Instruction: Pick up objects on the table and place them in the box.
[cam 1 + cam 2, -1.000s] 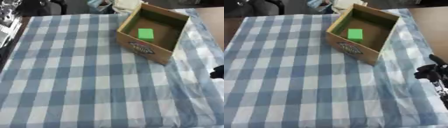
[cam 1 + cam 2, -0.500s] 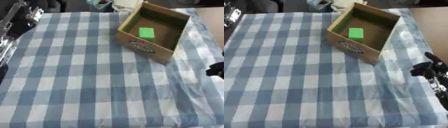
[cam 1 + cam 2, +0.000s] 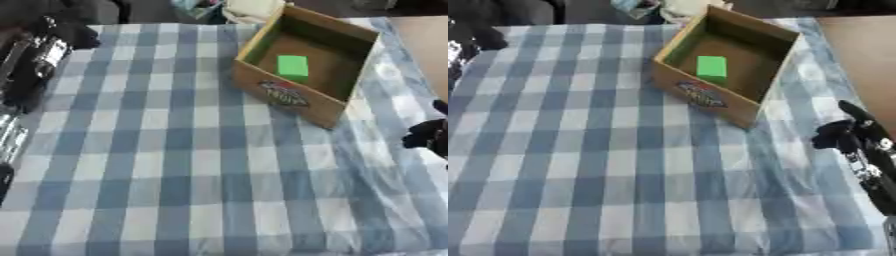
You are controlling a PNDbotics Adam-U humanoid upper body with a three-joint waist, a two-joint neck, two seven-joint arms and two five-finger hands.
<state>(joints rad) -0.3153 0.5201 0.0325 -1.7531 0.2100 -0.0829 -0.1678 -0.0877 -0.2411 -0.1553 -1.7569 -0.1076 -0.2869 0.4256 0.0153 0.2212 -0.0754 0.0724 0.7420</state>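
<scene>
Your cardboard box (image 3: 710, 97) stands open-topped on the far right part of the table, turned at an angle so that one corner points toward you. A printed oval label (image 3: 700, 94) shows on its near outer wall. Inside, a green block (image 3: 711, 67) lies flat on the box floor, toward the left inner wall; it is the only item visible in the box.

The table is covered by a blue and white checked cloth (image 3: 175, 165). The cloth is wrinkled along its right side, near the box's near corner and below it. Bare brown tabletop (image 3: 859, 55) shows past the cloth's right edge.

Your right hand (image 3: 852, 134) is at the right edge of the scene, over the cloth's right margin and well apart from the box. It appears as a dark shape with a finger extended up and away; nothing is seen in it. Whether its remaining fingers are spread or curled cannot be told, as the shape is blurred.

Your left arm (image 3: 31, 60) enters at the upper left in the left eye view, black with silver sections, lying along the left edge of the cloth. The left hand itself cannot be made out, so its state cannot be told.

Some pale items (image 3: 249, 7) lie beyond the table's far edge, too unclear to identify.
</scene>
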